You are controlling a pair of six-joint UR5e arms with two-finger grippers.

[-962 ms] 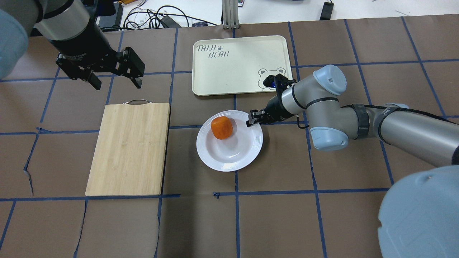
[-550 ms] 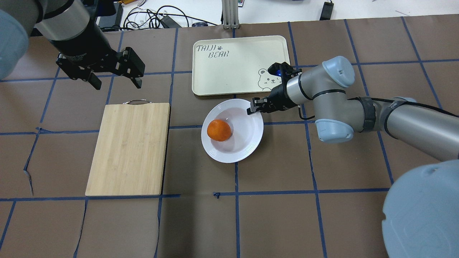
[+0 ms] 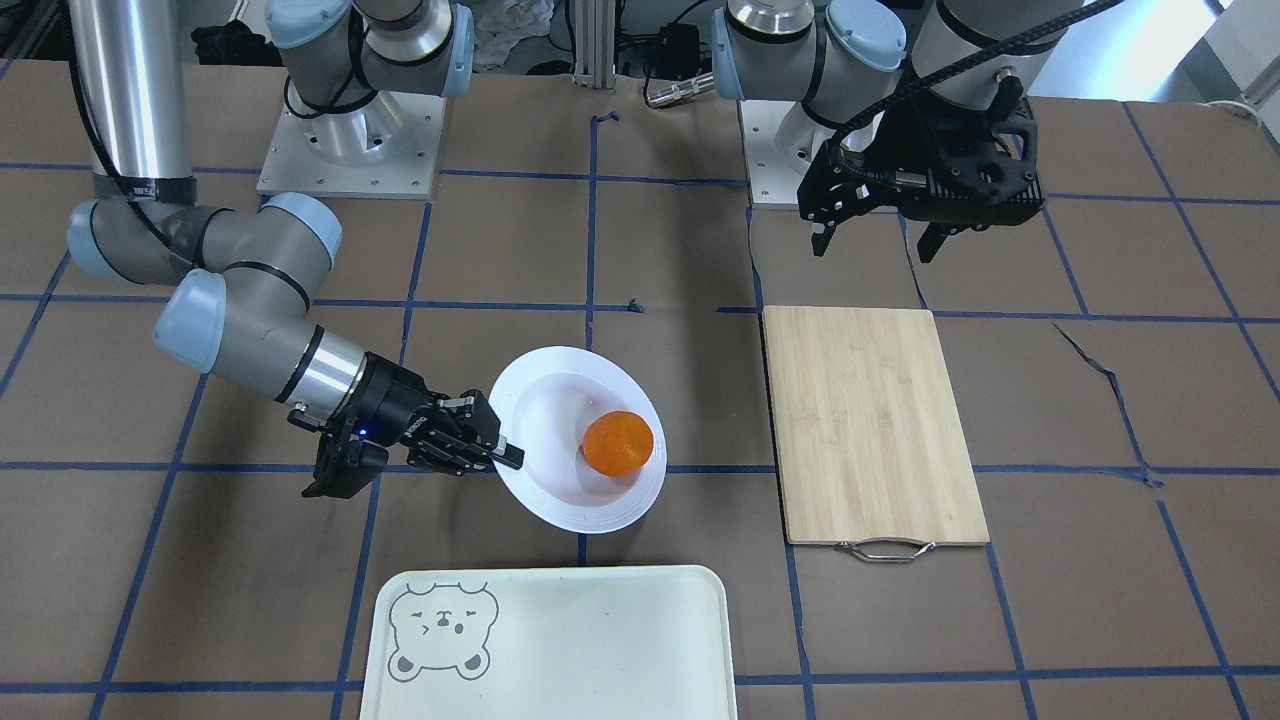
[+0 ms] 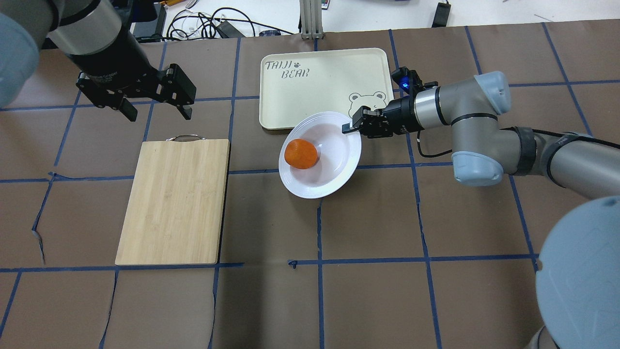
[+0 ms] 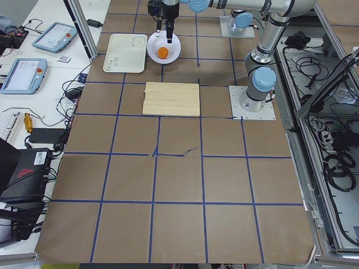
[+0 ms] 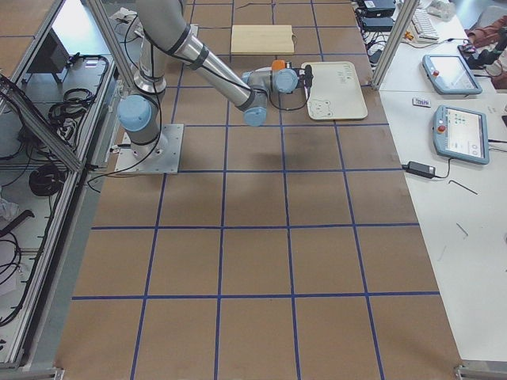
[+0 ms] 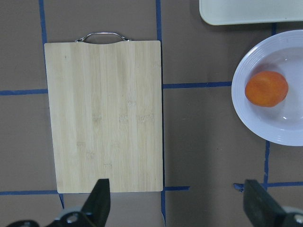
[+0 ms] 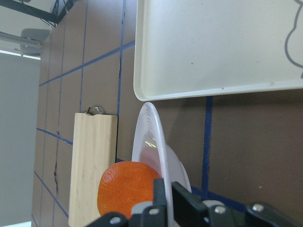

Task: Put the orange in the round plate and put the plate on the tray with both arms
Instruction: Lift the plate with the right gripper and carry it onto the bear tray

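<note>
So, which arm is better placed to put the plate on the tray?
Right. The right end effector grips the plate by its rim, orange inside, beside the tray. The left end effector hangs open by the board, away from the plate.

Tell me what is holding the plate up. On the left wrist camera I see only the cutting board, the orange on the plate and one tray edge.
Observer: The right gripper is shut on the rim of the round plate, on the side away from the cutting board.
Operator: Say whether it sits flat.
Observer: It does not look flat. The right wrist view shows it tilted against the table, with the orange on the side away from that gripper.
Operator: Describe the tray's hidden part.
Observer: The tray has a grey bear face in the corner nearest the right gripper.
</note>
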